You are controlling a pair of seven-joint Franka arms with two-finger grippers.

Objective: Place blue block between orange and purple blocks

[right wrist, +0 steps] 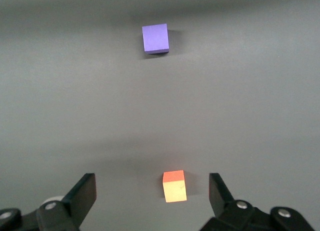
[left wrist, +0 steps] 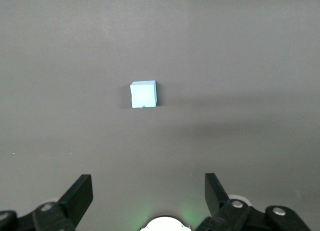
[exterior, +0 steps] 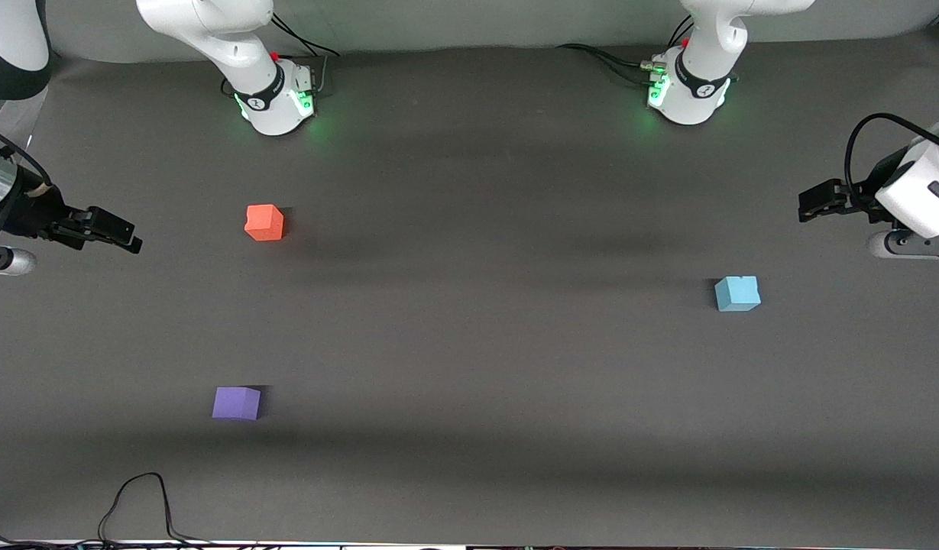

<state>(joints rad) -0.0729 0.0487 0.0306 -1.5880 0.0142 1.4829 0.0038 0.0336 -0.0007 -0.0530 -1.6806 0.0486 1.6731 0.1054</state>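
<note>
The light blue block (exterior: 736, 293) (left wrist: 143, 94) sits alone on the grey table toward the left arm's end. The orange block (exterior: 263, 222) (right wrist: 174, 187) and the purple block (exterior: 236, 402) (right wrist: 155, 38) lie toward the right arm's end, well apart, the purple one nearer the front camera. My left gripper (exterior: 809, 205) (left wrist: 147, 185) hangs open and empty above the table edge at its end, away from the blue block. My right gripper (exterior: 129, 238) (right wrist: 151, 185) hangs open and empty at its own end, apart from the orange block.
The two arm bases (exterior: 278, 103) (exterior: 687, 95) stand along the table edge farthest from the front camera. A black cable (exterior: 137, 496) loops onto the table at the edge nearest that camera, toward the right arm's end. A wide stretch of bare grey cloth (exterior: 477, 321) lies between the blocks.
</note>
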